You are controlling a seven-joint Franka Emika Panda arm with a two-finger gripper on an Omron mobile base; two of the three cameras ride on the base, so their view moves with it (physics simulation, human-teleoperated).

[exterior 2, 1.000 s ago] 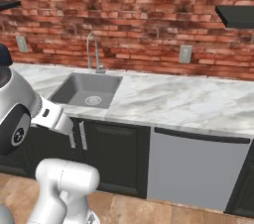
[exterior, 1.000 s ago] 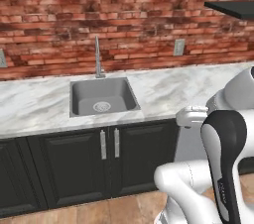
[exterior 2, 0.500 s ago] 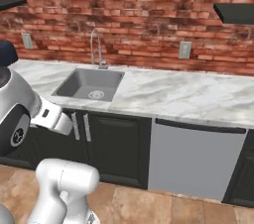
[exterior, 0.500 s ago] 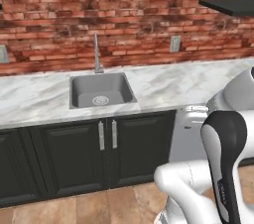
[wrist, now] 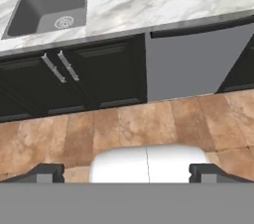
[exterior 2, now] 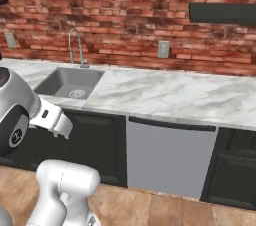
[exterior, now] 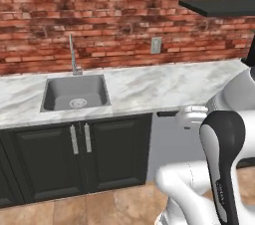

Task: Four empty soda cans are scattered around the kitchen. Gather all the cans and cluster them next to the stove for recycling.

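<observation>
The two-finger gripper of the white arm was carried low in front of the base, its two dark fingertips spread as wide as they go and holding nothing. The hand view looked along it toward the brown tiled floor and the foot of the dark cabinet doors.

No soda can lay anywhere in the pictured stretch of kitchen, and no stove either, so the bearing of a can from the fingertips and the lie of its long axis could not be told. The next move was judged to be a drive or turn of the base to find a can, not a reach.

The white marble counter ran along the red brick wall. Set into it at the left was a grey rectangular sink with a round drain and a slender metal faucet rising behind it. Right of the sink cabinet stood a grey dishwasher front with a dark bar handle. A grey wall outlet sat above the counter, and a dark shelf hung high at the right.
</observation>
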